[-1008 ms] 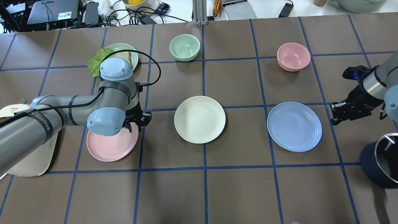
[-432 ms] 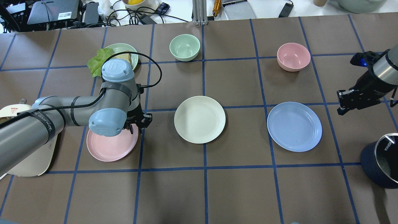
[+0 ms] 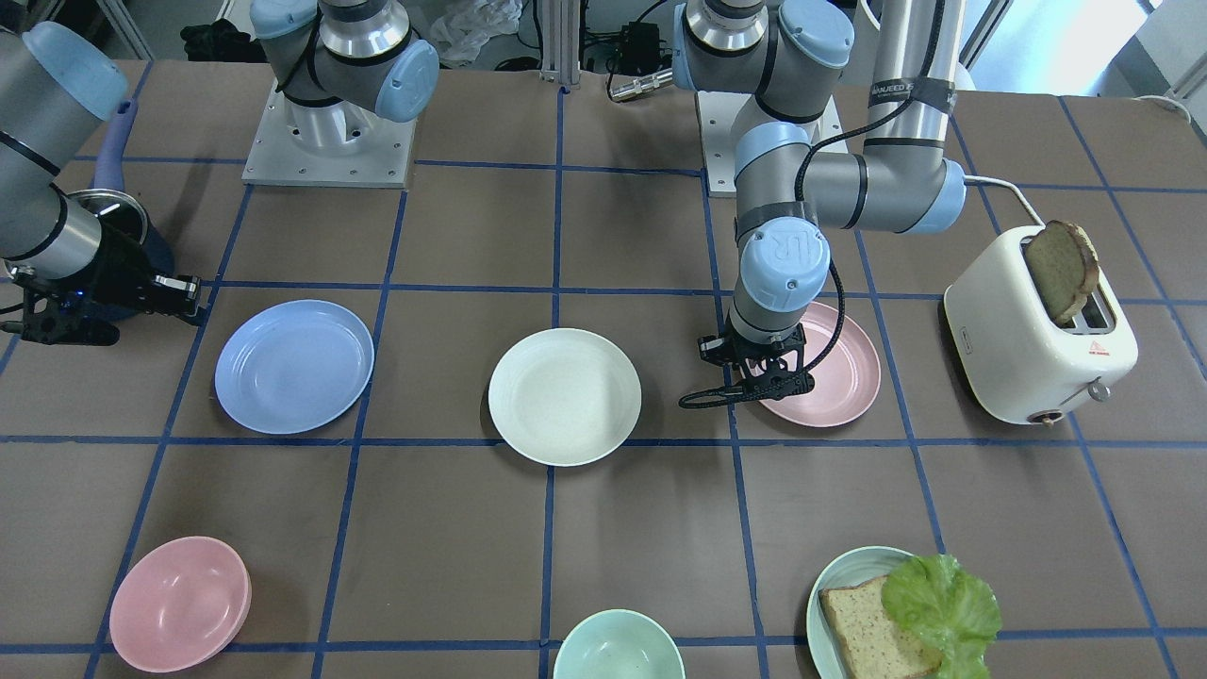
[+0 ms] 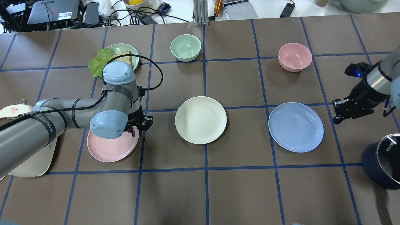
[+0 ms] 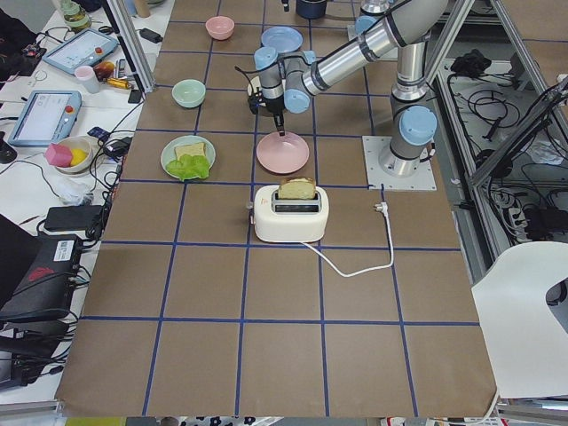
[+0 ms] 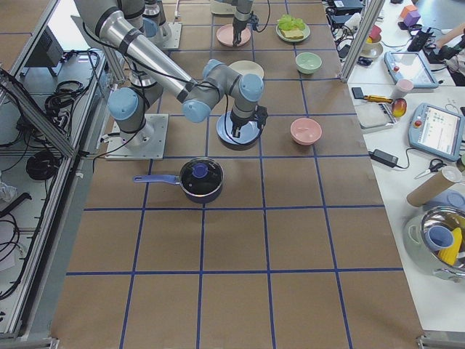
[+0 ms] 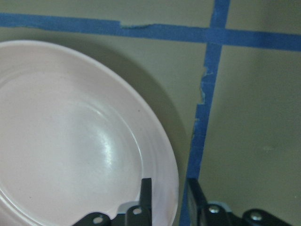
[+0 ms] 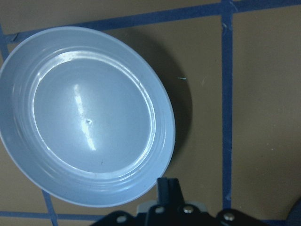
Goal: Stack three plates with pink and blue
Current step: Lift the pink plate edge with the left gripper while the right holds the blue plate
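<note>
Pink plate (image 4: 109, 150) lies flat on the table (image 4: 243, 193) at my left side, with nothing on it. My left pincer (image 7: 169, 190) points down over the edge of this plate that faces the cream plate (image 4: 200, 120). It is parted by a narrow gap, and the plate's rim sits in that gap. One finger (image 7: 146, 193) stands over the inner slope; the other stands just outside the edge, above a blue tape line. In the left wrist view a thin strip of tape shows between the rim and the outer finger, so I log no clamp. The cream plate sits alone at mid-table, well apart from the other two. The blue plate (image 4: 296, 127) lies flat on my right, also alone. My right pincer (image 8: 168, 184) hangs just beside the blue plate's outer edge, clear of it. Its fingers are pressed together and grip nothing. No plate is stacked on another. Elsewhere on the table are a pink bowl (image 4: 295, 57) and a green bowl (image 4: 185, 47). Beyond my left arm is a plate with bread and lettuce (image 4: 129, 57). A toaster (image 3: 1037, 349) with a slice in it stands beside the pink plate. A dark pot (image 4: 382, 164) stands near my right arm.
</note>
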Motion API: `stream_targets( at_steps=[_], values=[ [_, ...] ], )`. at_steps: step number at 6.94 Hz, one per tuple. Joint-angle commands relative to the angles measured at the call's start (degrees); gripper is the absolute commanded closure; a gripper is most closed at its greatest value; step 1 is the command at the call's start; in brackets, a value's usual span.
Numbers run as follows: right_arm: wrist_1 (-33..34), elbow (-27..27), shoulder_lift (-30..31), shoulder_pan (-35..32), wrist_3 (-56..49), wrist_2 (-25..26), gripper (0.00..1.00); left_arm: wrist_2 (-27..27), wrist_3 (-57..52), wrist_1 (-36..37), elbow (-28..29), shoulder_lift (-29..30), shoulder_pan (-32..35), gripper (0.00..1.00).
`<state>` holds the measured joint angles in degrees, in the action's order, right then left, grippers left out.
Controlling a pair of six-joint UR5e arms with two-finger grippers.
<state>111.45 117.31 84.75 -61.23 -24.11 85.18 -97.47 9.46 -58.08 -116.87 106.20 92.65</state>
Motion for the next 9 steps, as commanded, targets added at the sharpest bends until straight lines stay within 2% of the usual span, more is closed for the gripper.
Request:
stream_targets(
  at_steps=[1,2,3,7,8,9],
  values=[
    [11.14,5.54,-1.07,0.15,-0.15,0.17,0.50,0.00,-0.23,-0.02,-0.11,0.50,-0.01,0.84],
    [11.24,6.61,-1.51,0.15,0.02,0.08,0.37,0.00,-0.14,-0.02,-0.11,0.59,0.08,0.84],
    [11.16,6.62,-1.78,0.23,0.37,-0.01,0.35,0.17,-0.14,-0.02,0.06,0.68,0.08,0.93],
    [13.25,6.80,-5.64,0.59,0.64,-0.01,0.35,-0.70,0.12,-1.07,3.56,-0.38,3.57,1.00],
    [12.83,6.71,-5.39,0.59,1.95,0.08,0.63,-0.88,1.95,-1.86,5.67,-0.20,6.20,1.00],
    [12.22,6.71,-5.21,0.50,3.79,0.08,0.96,-0.70,6.40,-2.56,8.82,0.84,8.84,1.00]
  ],
)
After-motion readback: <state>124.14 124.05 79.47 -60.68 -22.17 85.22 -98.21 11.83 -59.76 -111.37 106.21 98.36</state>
